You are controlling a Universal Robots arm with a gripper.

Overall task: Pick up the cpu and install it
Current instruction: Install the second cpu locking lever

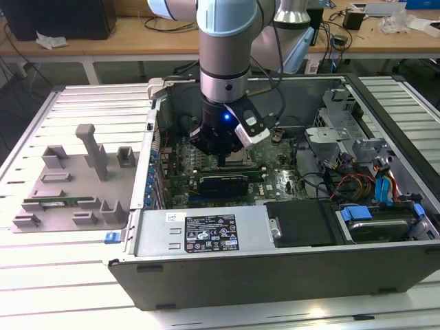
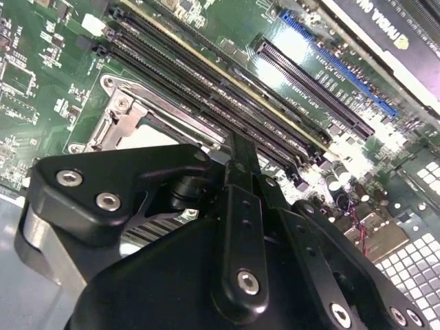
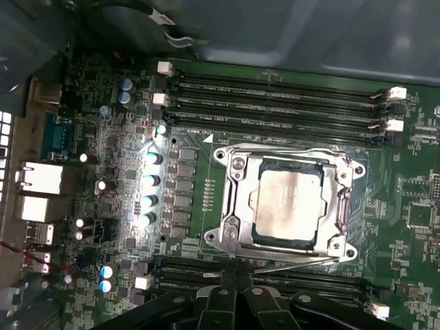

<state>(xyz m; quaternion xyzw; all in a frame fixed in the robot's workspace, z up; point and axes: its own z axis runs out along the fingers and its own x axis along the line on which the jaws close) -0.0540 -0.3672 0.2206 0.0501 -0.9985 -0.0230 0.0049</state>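
Note:
The cpu [image 3: 288, 205], a flat square chip with a silver-grey top, lies flat inside the square metal socket frame [image 3: 229, 227] on the green motherboard [image 3: 110, 172]. In the first wrist view my gripper [image 3: 238, 276] hovers just beside the socket over the memory slots, its fingers shut together with nothing between them. The second wrist view has the closed fingertips [image 2: 240, 152] over the long black slots, next to the socket frame [image 2: 124, 113]. From the exterior view, my gripper [image 1: 224, 159] reaches down into the open computer case [image 1: 275, 268].
Rows of black memory slots [image 3: 275, 103] flank the socket. A dark expansion card [image 1: 223, 184] and a metal power supply box [image 1: 206, 234] lie nearer the case front. Cables [image 1: 357, 185] crowd the exterior view's right. A grey fixture tray [image 1: 69, 185] holds a green memory stick [image 1: 51, 203].

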